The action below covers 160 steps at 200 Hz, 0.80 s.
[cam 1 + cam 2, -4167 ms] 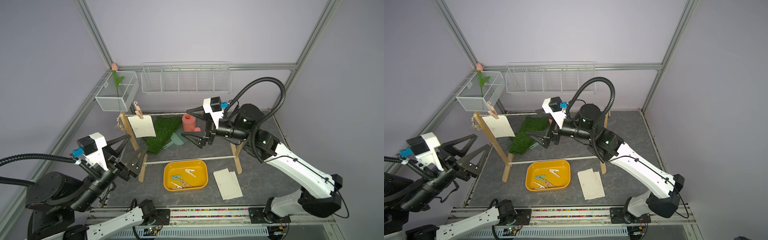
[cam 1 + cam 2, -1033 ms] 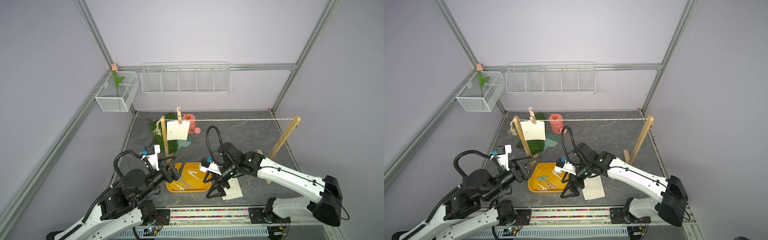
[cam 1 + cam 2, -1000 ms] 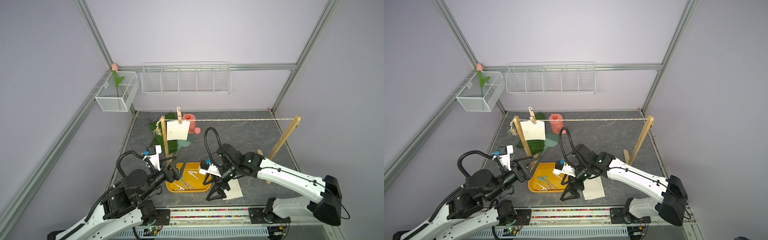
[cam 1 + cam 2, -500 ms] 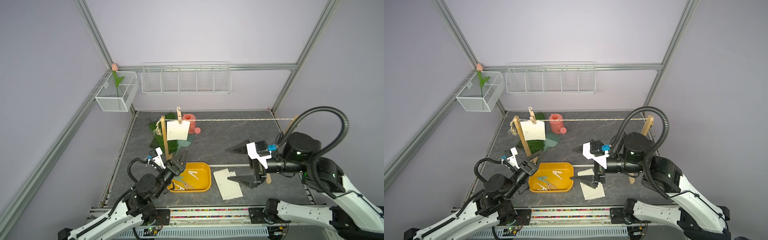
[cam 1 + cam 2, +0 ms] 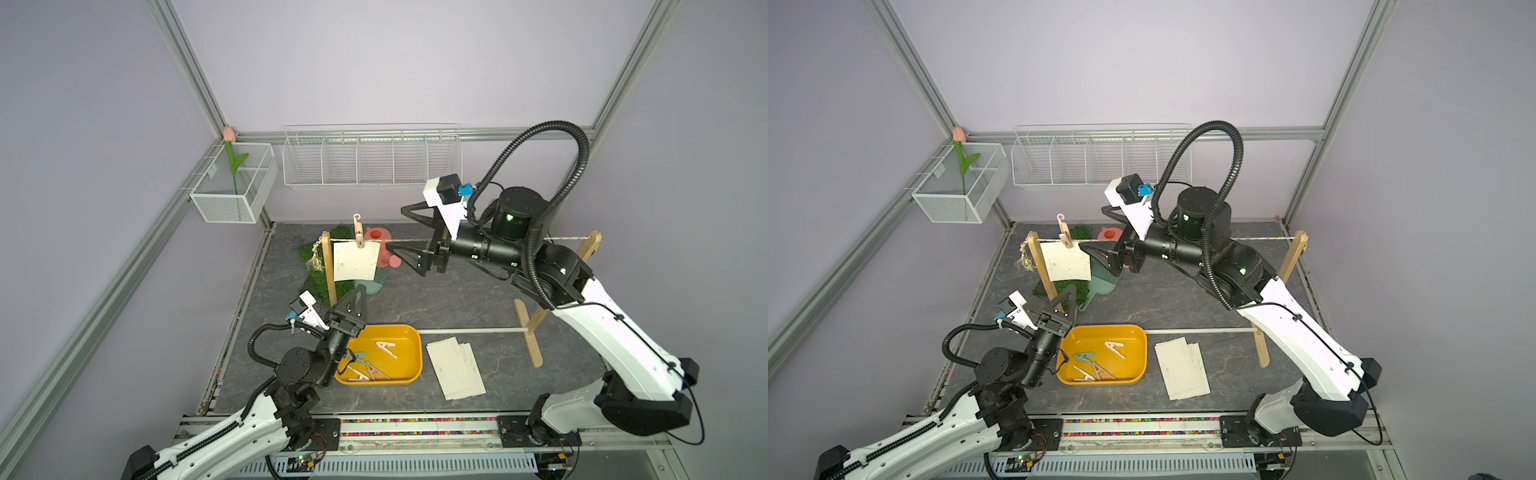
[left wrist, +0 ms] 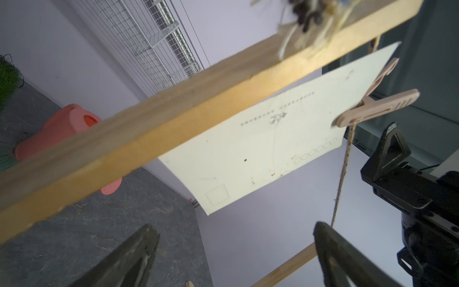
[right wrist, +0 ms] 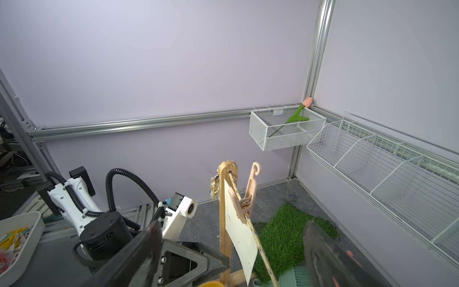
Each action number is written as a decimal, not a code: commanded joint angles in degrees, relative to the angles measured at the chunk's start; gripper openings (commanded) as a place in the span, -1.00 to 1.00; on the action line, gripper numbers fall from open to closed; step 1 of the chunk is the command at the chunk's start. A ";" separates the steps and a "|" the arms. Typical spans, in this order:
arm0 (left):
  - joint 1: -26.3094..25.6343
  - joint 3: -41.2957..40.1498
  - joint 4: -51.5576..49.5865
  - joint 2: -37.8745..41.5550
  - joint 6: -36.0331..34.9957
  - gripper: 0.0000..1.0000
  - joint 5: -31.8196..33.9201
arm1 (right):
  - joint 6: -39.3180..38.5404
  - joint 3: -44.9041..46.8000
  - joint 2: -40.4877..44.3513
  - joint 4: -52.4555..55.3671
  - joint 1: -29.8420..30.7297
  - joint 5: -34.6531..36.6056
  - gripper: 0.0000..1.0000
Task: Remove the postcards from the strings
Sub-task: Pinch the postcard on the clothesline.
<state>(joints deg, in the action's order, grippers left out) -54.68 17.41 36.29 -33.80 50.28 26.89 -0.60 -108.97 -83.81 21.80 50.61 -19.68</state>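
One cream postcard [image 5: 355,262] [image 5: 1067,262] hangs from the string [image 5: 569,238] [image 5: 1258,238], held by a pink clothespin [image 5: 358,235] next to the left wooden post [image 5: 330,270]. My right gripper [image 5: 405,235] [image 5: 1094,230] is open at string height just right of that card, and the string runs between its jaws. In the right wrist view the postcard [image 7: 238,236] and clothespin [image 7: 248,196] lie straight ahead of the right gripper [image 7: 232,227]. My left gripper [image 5: 357,299] [image 6: 234,233] is open and empty, low beside the post and below the postcard [image 6: 260,149]. A stack of postcards [image 5: 455,368] lies on the table.
A yellow tray [image 5: 415,338] holding several clothespins sits in front of the rack, against my left arm. A green grass mat [image 7: 285,236], a pink watering can [image 6: 57,129] and a teal brush [image 5: 1100,278] lie behind the left post. Wire baskets [image 5: 370,158] hang on the back wall.
My right gripper is back at string height, slightly further right than before. My left gripper has come down beside the left post.
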 commanded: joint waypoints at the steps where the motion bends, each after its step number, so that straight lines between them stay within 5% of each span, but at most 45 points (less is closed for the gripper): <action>1: 1.55 2.79 4.75 -1.51 -3.21 0.99 -0.99 | 1.28 -3.90 -1.52 -0.10 -0.53 -2.55 0.78; 65: 11.51 4.63 7.25 -6.83 0.26 0.99 -8.11 | 1.77 -9.94 -7.83 0.70 -1.42 -3.20 0.78; 123: 11.72 5.99 8.18 -7.83 -1.81 0.98 -13.43 | 3.69 -18.90 -15.97 5.41 -2.46 -7.91 0.78; 160: 11.70 4.21 7.99 -6.15 -0.81 0.70 -14.06 | 5.32 -22.44 -20.12 7.12 -3.24 -10.29 0.80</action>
<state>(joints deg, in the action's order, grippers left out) -43.33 21.87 42.61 -41.56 48.80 14.46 2.87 -128.77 -101.97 26.65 48.05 -26.96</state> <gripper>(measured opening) 0.894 0.896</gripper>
